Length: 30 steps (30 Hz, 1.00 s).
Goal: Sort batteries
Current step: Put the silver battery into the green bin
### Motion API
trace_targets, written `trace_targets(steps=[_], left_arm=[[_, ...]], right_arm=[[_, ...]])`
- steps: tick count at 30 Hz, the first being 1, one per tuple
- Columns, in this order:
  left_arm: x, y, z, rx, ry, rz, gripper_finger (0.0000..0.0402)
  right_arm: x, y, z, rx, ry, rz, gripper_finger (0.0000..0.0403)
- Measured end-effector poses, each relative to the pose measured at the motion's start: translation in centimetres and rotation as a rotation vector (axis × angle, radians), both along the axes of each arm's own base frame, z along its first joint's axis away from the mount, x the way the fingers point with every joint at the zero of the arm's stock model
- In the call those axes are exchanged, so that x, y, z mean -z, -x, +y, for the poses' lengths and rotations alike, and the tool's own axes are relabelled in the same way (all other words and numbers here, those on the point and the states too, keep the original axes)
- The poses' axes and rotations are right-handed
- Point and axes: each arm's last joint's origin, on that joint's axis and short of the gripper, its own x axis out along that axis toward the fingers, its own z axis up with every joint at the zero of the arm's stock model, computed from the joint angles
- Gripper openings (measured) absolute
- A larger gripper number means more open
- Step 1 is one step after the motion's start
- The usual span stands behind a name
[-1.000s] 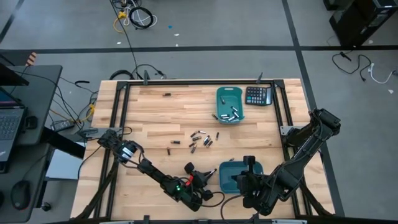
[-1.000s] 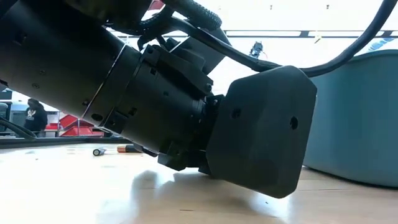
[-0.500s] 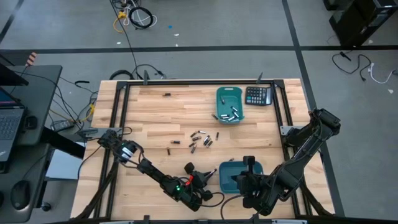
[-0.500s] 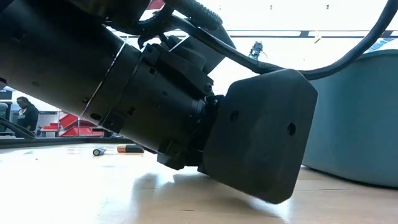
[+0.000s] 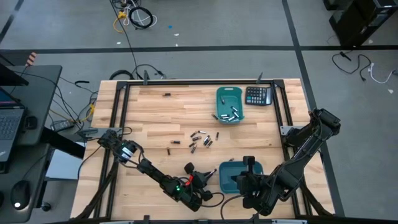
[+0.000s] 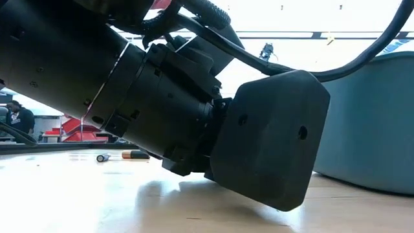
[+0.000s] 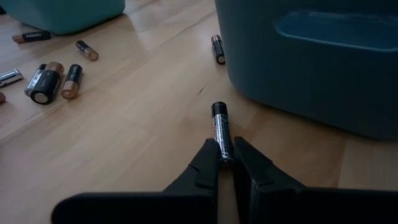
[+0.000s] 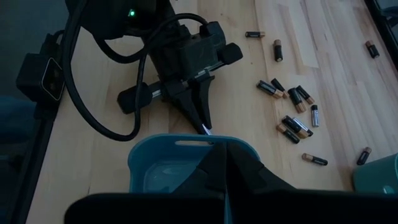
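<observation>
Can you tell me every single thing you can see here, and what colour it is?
Light wooden table: one, under everything.
Far teal plastic bin: one, beside the calculator.
Near teal plastic bin: one, at the table's front, under the right hand.
Black calculator: one, far right corner.
Loose batteries: many, mostly dark with copper ends, mid-table.
Silvery batteries: several, inside the far bin.
Thin black battery: one, lying on the table next to the near bin.
Person: one, dark clothes, far back in the room.
Left hand: dark, shut on the thin black battery's end.
Right hand: dark, shut, empty.
</observation>
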Motion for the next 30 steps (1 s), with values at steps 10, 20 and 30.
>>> trace_targets(steps=[10,20,30], left_arm=[[-1.5,0.2,0.0,0.002,-0.011,0.008,0.0018],[-1.8,0.2,0.0,0.004,-0.03,0.012,0.0018],[-4.4,0.7,0.3,0.003,-0.047,0.033,0.0018]], right_arm=[[0.0,0.0,0.0,0.0,-0.001,0.0,0.0],[0.0,0.0,0.0,0.0,-0.001,0.0,0.0],[0.0,0.0,0.0,-0.002,0.001,0.001,0.0]])
